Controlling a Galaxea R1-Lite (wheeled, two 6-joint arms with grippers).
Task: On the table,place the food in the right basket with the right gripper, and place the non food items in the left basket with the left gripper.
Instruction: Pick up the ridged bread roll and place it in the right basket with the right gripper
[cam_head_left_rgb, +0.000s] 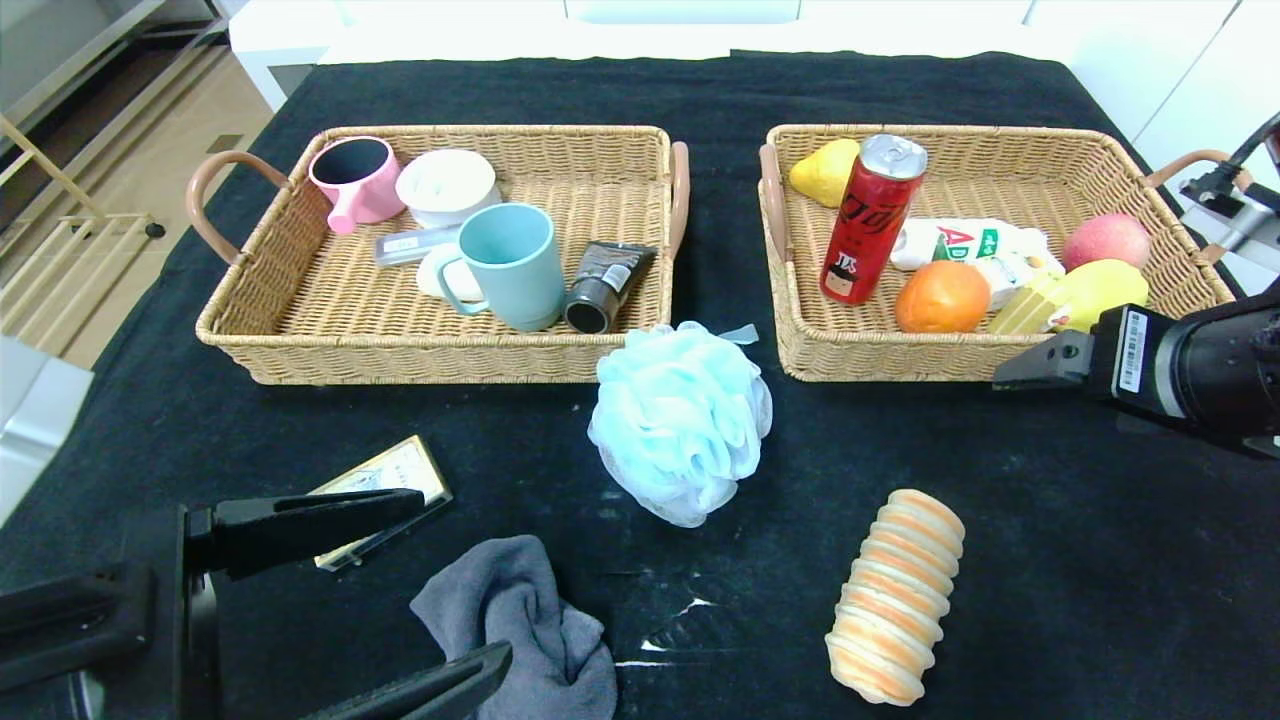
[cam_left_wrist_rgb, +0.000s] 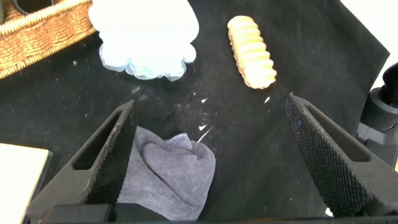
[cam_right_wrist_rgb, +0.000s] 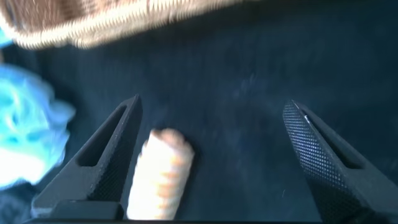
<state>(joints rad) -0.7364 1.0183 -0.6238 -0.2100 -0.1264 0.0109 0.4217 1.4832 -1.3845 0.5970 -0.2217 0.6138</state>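
- Nearest the head camera, the left gripper (cam_head_left_rgb: 400, 590) hangs low over the front left of the table (cam_head_left_rgb: 1050, 560), its two black fingers spread wide and holding nothing.
- Between and just beyond those fingers lies a crumpled grey cloth (cam_head_left_rgb: 525, 620) — the left wrist view shows it under the gap, closer to one finger (cam_left_wrist_rgb: 106, 155) than the other.
- A flat card-like packet with a gold edge (cam_head_left_rgb: 385, 480) lies on the table just behind the left gripper's upper finger, partly hidden by it.
- A pale blue bath pouf (cam_head_left_rgb: 680, 420) sits at mid-table, just in front of the gap between the two baskets.
- A striped bread roll (cam_head_left_rgb: 895, 595) lies on the black cloth at front right, well apart from the pouf.
- The right gripper (cam_right_wrist_rgb: 211, 162) hovers off the table beside the front right corner of the right basket (cam_head_left_rgb: 800, 340); its fingers stand wide apart and empty, with the roll seen below near one of them.
- The right basket holds a red drink can (cam_head_left_rgb: 870, 220) standing upright, an orange (cam_head_left_rgb: 940, 297), a yellow lemon-like fruit (cam_head_left_rgb: 825, 170), a pinkish apple (cam_head_left_rgb: 1105, 240), a white packet with green and red print (cam_head_left_rgb: 960, 240) and a yellow item (cam_head_left_rgb: 1075, 295) by the front rim.
- The left basket (cam_head_left_rgb: 240, 340) holds a pink cup (cam_head_left_rgb: 355, 180), a white lidded bowl (cam_head_left_rgb: 447, 185), a teal mug (cam_head_left_rgb: 510, 262), a dark tube (cam_head_left_rgb: 605, 285) lying on its side, and a small clear box (cam_head_left_rgb: 410, 245) behind the mug.
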